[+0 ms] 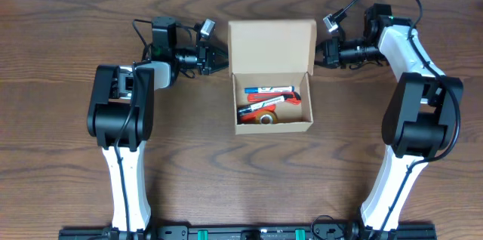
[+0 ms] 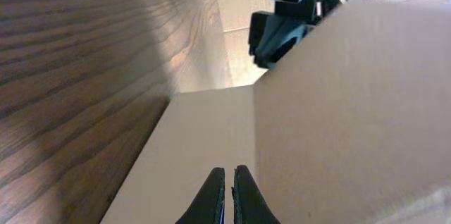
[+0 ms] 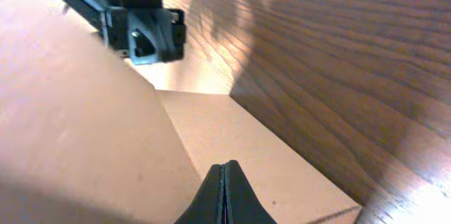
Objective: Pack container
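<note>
The box (image 1: 272, 44) sits mid-frame on the tabletop (image 1: 75, 13), its lid flap standing open, with markers (image 1: 268, 90) and a tape roll (image 1: 266, 118) inside. The left claw (image 1: 219, 60) and right claw (image 1: 320, 53) — both pinched closed — flank the flap's side edges, probably ready to fold it down.

Overhead looks down; opposed wrist cameras closely share the container (image 1: 272, 44).

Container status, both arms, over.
Left gripper shut at lid's left edge, right gripper shut at its right. Container open, markers and tape inside. Nothing blocking.
</note>
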`<state>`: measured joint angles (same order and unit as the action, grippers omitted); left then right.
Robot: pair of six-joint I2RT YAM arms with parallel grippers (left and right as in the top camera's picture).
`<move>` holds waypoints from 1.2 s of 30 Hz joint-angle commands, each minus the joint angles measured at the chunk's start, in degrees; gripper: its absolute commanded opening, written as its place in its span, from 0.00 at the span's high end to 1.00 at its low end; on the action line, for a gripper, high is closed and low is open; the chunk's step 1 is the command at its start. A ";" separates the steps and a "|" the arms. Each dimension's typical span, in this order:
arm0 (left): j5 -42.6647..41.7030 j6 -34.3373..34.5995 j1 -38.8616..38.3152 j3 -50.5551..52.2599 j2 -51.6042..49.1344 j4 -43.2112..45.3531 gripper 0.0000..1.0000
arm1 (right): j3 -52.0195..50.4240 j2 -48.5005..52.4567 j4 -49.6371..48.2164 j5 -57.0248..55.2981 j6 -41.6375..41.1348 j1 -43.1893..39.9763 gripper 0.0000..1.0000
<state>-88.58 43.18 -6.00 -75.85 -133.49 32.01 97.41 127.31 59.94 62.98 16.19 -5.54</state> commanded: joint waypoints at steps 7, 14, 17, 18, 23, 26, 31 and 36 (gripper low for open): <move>-1.44 0.11 -0.39 -0.83 6.84 0.22 0.94 | 0.31 -1.03 4.35 -1.99 4.92 0.61 0.99; -1.57 0.17 -0.81 -0.81 8.04 0.17 0.94 | 0.42 -3.21 5.68 -4.76 5.31 0.63 0.99; -2.01 0.57 -1.53 -0.79 8.04 0.15 0.94 | 0.42 -4.76 5.92 -6.51 5.29 0.72 0.99; -2.01 0.57 -1.88 -0.79 8.04 0.15 0.94 | 0.42 -5.40 6.19 -6.95 5.29 0.70 0.99; -2.01 0.42 -3.56 -0.76 8.35 0.26 0.94 | 0.44 -7.78 7.08 -8.83 5.27 0.70 0.99; -2.03 0.11 -3.82 -0.66 9.25 0.20 0.94 | 0.46 -8.50 8.28 -9.22 5.33 0.70 0.99; -2.03 -0.79 -3.54 0.79 12.55 0.20 0.94 | 0.48 -8.83 10.54 -9.66 6.73 0.76 0.99; -1.99 -2.05 -3.04 3.89 17.62 0.22 0.94 | 0.66 -9.05 11.78 -11.37 6.82 0.81 0.99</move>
<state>-89.71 43.11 -9.54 -73.60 -119.66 31.94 97.41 119.92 71.31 52.58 21.61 -5.50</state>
